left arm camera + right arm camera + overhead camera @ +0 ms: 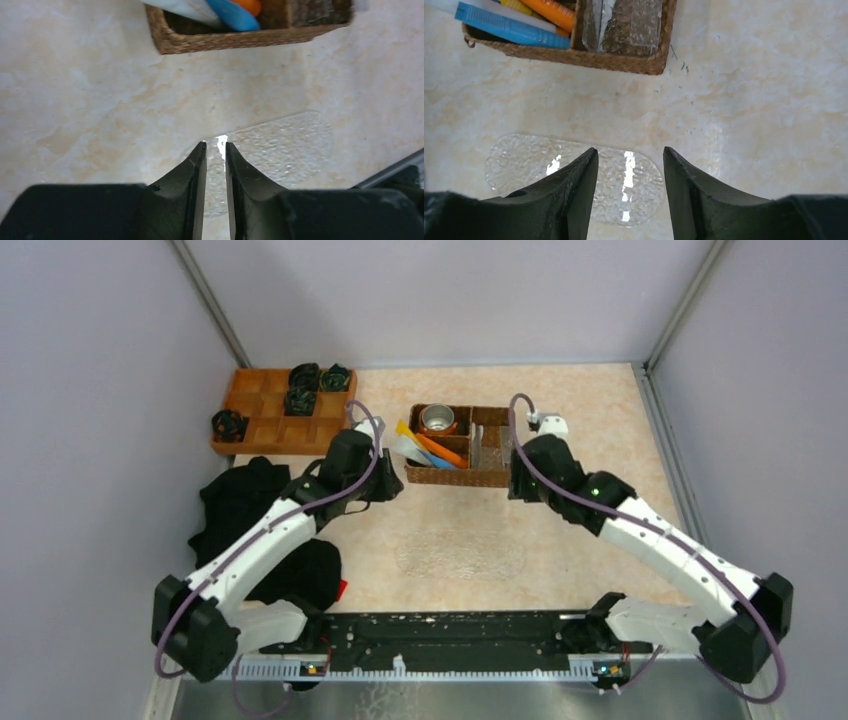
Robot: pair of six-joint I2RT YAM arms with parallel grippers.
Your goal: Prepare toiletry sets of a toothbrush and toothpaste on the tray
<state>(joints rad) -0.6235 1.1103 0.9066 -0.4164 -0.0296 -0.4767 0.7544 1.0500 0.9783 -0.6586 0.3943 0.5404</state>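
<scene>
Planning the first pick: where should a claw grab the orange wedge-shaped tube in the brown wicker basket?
Probably mid-length, from above, squeezing across its narrow width: the orange wedge-shaped tube lies slanted and uncovered among the other tubes in the brown wicker basket.

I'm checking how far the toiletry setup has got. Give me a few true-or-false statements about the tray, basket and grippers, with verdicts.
1. The clear tray lies bare on the table. True.
2. The tubes lie on the tray. False: they are in the wicker basket.
3. The steel cup stands in the basket. True.
4. The right gripper holds a toothbrush. False: its jaws stand apart, nothing between them.
</scene>
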